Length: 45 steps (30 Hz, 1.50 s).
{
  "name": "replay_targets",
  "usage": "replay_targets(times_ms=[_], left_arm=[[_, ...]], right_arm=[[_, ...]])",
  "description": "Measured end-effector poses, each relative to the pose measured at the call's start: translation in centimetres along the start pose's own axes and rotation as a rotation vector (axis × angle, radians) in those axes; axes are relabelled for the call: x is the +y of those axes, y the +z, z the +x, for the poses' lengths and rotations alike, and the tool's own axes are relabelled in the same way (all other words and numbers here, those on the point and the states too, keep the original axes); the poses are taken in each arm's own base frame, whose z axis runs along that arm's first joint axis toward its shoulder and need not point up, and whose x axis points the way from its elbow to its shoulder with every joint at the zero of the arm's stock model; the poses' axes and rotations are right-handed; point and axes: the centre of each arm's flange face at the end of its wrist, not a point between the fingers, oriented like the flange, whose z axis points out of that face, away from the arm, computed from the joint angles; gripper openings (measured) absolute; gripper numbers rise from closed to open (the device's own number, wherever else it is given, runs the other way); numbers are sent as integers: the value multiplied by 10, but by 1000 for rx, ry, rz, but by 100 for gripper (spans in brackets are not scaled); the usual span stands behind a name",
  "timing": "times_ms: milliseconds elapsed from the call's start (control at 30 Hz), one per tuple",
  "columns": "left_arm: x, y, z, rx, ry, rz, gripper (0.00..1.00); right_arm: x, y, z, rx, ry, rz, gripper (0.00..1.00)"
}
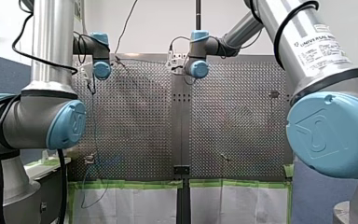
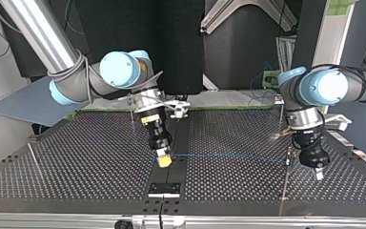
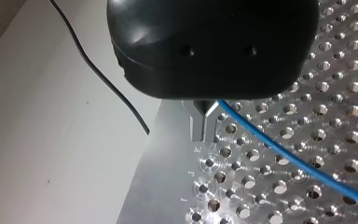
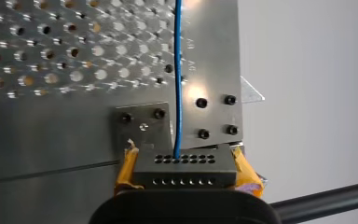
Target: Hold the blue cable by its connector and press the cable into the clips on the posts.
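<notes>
My right gripper (image 4: 185, 161) is shut on the dark grey connector (image 4: 185, 170), with its yellow pads (image 4: 127, 164) on either side. From the connector the blue cable (image 4: 177, 84) runs straight ahead over the perforated plate. In the top view that gripper (image 2: 163, 161) holds the connector low over the table's middle. There the cable (image 2: 228, 156) stretches level toward a thin post (image 2: 288, 155). Just past that post hangs my left gripper (image 2: 318, 173). In the left wrist view its metal fingers (image 3: 203, 125) are shut together, and the cable (image 3: 289, 158) passes close beside them.
More thin posts stand on the plate (image 2: 76, 162), one near the top view's left edge (image 2: 34, 160) and one at the far side (image 2: 132, 114). A black bracket (image 2: 164, 189) sits at the near middle edge. In the front view slack cable (image 1: 94, 186) hangs over the taped edge.
</notes>
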Motion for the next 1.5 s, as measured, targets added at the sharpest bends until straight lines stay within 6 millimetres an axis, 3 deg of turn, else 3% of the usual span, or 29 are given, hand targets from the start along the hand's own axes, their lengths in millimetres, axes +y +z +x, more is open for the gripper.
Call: replay_targets(times_ms=[367, 667, 833, 967, 1000, 1033, 1100, 1133, 1200, 1333, 1367, 1500], left_arm=[[3, 6, 15, 19, 1, 11, 1], [-1, 17, 4, -10, -18, 20, 1], [1, 22, 12, 2, -25, 17, 1], [2, 24, 23, 26, -27, 25, 20], [2, 25, 24, 29, -27, 27, 35], [2, 25, 25, 30, -27, 27, 35], [3, 26, 25, 33, -27, 29, 60], [3, 26, 26, 34, -27, 31, 60], [2, 25, 26, 39, -27, 36, 78], [3, 24, 28, 58, -24, 36, 89], [3, 23, 28, 62, -23, 35, 100], [2, 20, 30, 80, -17, 24, 100]], right_arm=[[0, 21, 5, -3, 5, 16, 0], [1, 23, -4, -22, 6, 14, 0], [0, 22, -10, -37, 6, 14, 0], [0, 21, -11, -44, 7, 14, 0], [-1, 21, -12, -45, 7, 15, 0], [-1, 21, -12, -46, 7, 16, 0], [-2, 21, -12, -47, 7, 16, 0], [-2, 21, -12, -47, 7, 17, 0], [-2, 21, -12, -48, 7, 17, 0], [-2, 21, -13, -51, 7, 16, 0], [-2, 21, -14, -52, 7, 16, 0], [-2, 20, -14, -56, 7, 16, 0]])
